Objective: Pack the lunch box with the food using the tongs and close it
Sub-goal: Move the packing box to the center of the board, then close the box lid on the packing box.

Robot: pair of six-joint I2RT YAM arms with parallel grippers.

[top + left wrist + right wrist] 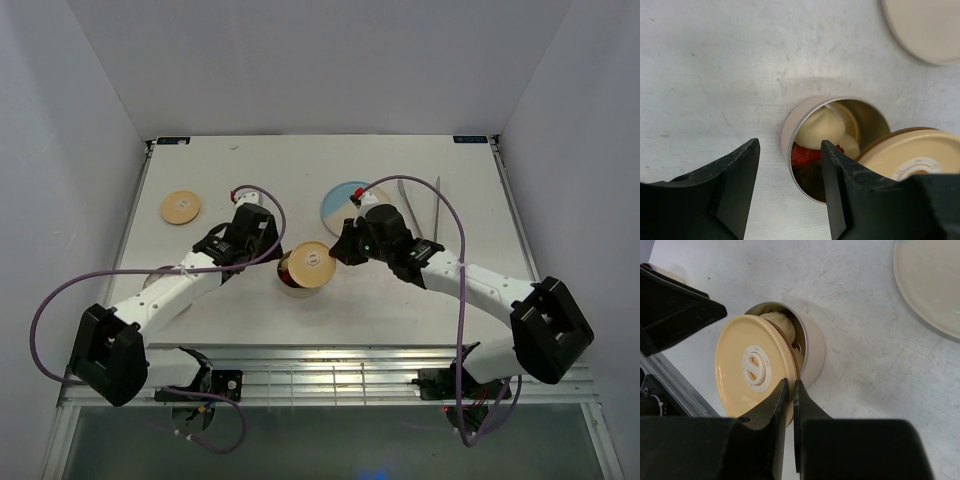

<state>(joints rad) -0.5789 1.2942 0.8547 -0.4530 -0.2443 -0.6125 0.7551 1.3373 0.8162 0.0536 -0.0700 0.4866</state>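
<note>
From the top, I see one tin (290, 283) near the middle of the bench (240, 165). My right gripper (338, 252) holds a round lid (312, 262) over it. The lid is tipped and not flat on the tin yet. My left gripper (264, 238) is just beside the tin on the other side. A second lid (181, 207) lies alone, well off to the left. The tongs (420, 205) lie on the bench past the plate (338, 198), and no gripper holds them. I see no food on the part of the plate that shows. I cannot make out a second tin here.

From the left wrist, my left gripper is wide open with nothing in it. The tin sits right in front of it. Inside is the food (822, 127): white pieces on top, a red piece, and something dark below. The lid leans over the right side of the tin and covers only part of it.

From the right wrist, my right gripper is pinched tight on the edge of the lid. The lid slants across the rim of the tin, and white food shows behind it.

I think the packing of this tin is done and the closing has just begun. The lid must go down flat. After that, the second lid needs its place too.
</note>
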